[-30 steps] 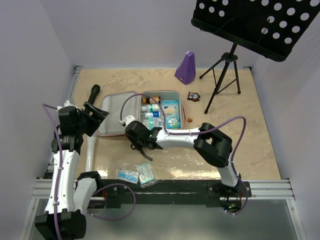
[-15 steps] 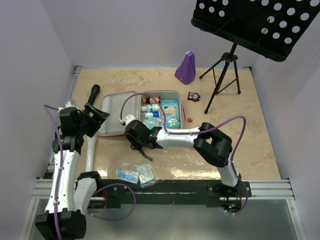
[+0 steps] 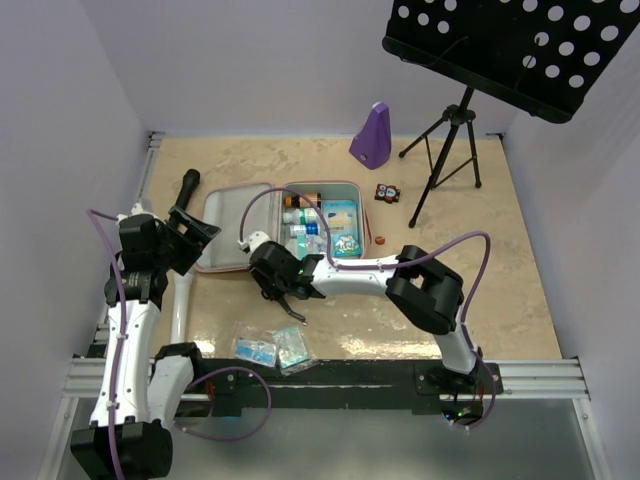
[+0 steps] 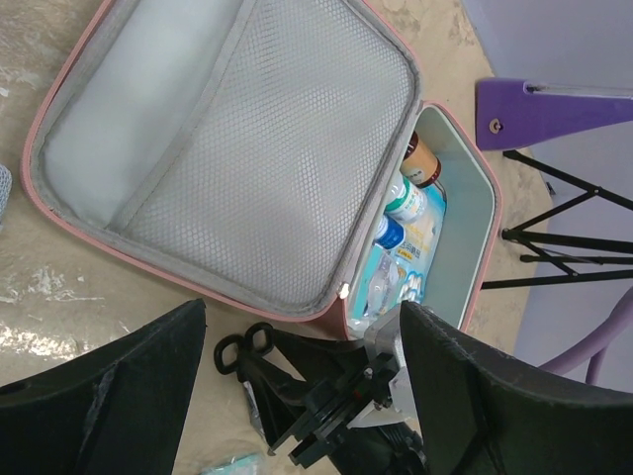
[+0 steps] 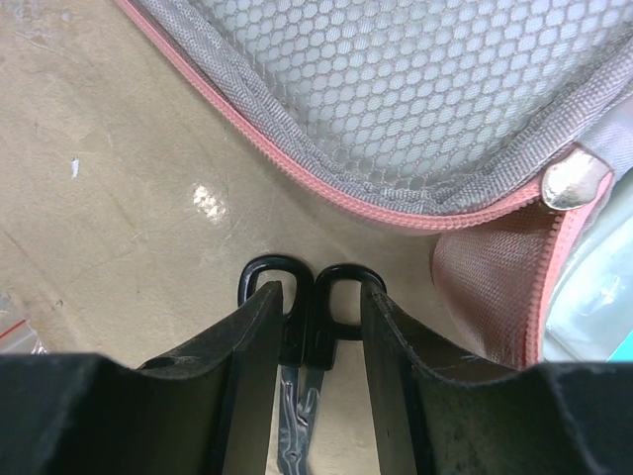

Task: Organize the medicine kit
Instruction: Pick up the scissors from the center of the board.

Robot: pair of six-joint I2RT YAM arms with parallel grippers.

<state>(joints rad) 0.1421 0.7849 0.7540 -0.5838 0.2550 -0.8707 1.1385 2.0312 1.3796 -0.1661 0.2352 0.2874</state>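
The medicine kit (image 3: 230, 235) lies open on the table, pink-rimmed, with its mesh-lined lid (image 4: 247, 148) flat to the left. Its tray (image 3: 356, 215) holds bottles (image 4: 406, 193) and packets. Black-handled scissors (image 5: 315, 297) lie on the table just in front of the kit's hinge corner (image 5: 495, 277). My right gripper (image 5: 318, 292) is low over them, its fingers (image 5: 252, 336) open over both handle loops. The blades run back between the fingers. My left gripper (image 4: 302, 317) hovers wide open at the kit's left, holding nothing.
A purple metronome (image 3: 371, 135) stands at the back, beside a music stand's tripod (image 3: 445, 150). Clear sachets (image 3: 270, 350) lie near the front edge. A black tube (image 3: 187, 185) lies left of the kit. Small items (image 3: 387, 192) sit to its right.
My right gripper has hardly moved, the scissors staying between its fingers. The left arm has barely moved.
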